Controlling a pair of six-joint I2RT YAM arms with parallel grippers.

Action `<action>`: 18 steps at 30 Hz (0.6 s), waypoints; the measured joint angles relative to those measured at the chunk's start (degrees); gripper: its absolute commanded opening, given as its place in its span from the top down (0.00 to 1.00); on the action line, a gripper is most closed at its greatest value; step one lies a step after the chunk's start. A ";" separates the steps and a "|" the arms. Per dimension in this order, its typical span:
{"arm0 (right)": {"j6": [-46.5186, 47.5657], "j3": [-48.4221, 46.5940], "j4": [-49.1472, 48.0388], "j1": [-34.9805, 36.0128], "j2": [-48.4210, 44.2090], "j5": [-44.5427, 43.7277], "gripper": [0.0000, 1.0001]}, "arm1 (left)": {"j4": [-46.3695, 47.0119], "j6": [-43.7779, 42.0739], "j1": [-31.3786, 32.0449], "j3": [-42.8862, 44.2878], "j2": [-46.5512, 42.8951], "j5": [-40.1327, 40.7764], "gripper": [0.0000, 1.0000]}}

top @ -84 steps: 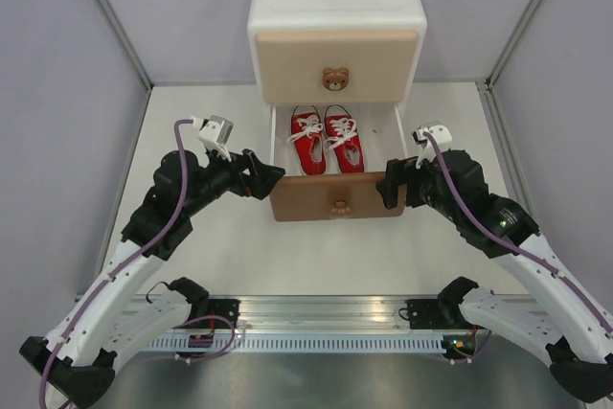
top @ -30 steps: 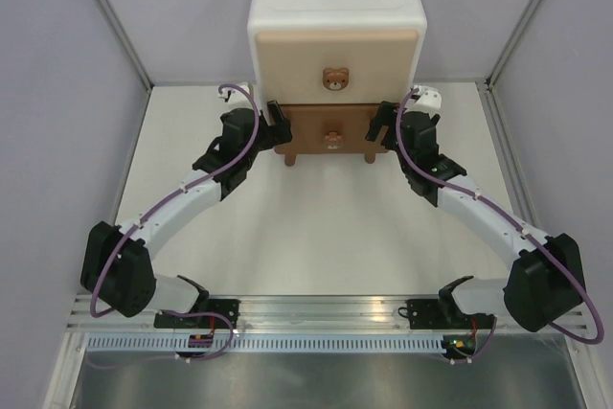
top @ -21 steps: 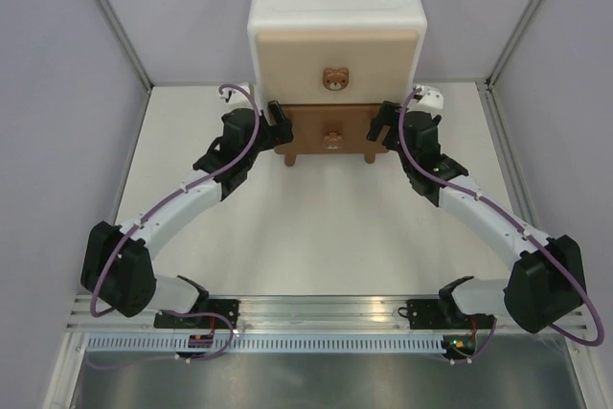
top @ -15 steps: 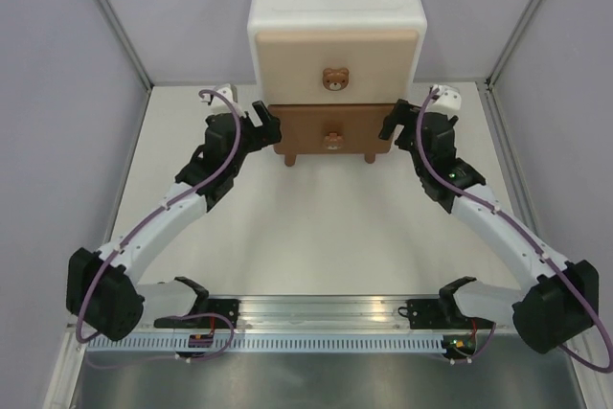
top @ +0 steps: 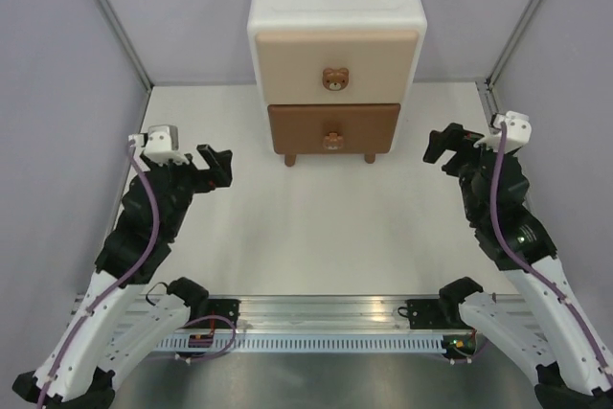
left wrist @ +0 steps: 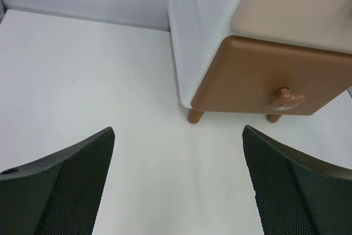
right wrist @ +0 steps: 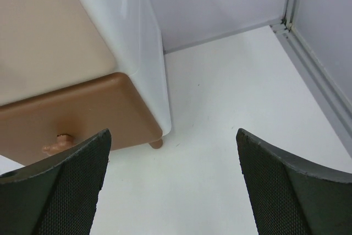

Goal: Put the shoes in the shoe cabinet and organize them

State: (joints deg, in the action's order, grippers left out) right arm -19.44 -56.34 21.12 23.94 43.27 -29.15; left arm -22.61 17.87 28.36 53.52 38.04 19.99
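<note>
White table (top: 316, 227), closed shoe cabinet (top: 335, 35) at back, left gripper (top: 216, 164), right gripper (top: 442, 147), both wide, flanking it

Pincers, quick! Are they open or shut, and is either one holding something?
Left pincer: open, holding nothing.
Right pincer: open, holding nothing.

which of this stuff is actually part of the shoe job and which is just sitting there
Part of the job: shoe cabinet, fully closed; left gripper, open; right gripper, open. No shoes show.
Just there: table; metal rail along the near edge.
</note>
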 measured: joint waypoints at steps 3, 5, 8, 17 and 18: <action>1.29 -0.04 2.62 0.00 -6.14 -1.03 0.02 | -5.29 -0.83 0.00 -0.85 -7.96 1.18 0.00; 1.92 0.00 4.20 0.00 -9.92 -1.92 0.02 | -7.98 -0.85 0.00 -1.55 -13.16 1.70 0.00; 2.62 1.81 4.70 0.00 -15.39 -2.54 0.02 | -10.82 -0.85 0.00 -3.13 -20.55 2.49 0.00; 2.75 7.58 7.93 -0.07 -27.91 -2.36 0.02 | -15.47 -0.79 0.00 -8.72 -31.76 2.67 0.00; 2.75 7.61 8.15 -0.07 -28.76 -2.36 0.02 | -15.58 -0.79 0.00 -8.96 -32.22 2.69 0.00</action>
State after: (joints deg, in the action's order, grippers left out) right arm -16.69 -48.73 29.28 23.88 14.50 -31.51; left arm -38.20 17.08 28.36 44.56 5.82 22.68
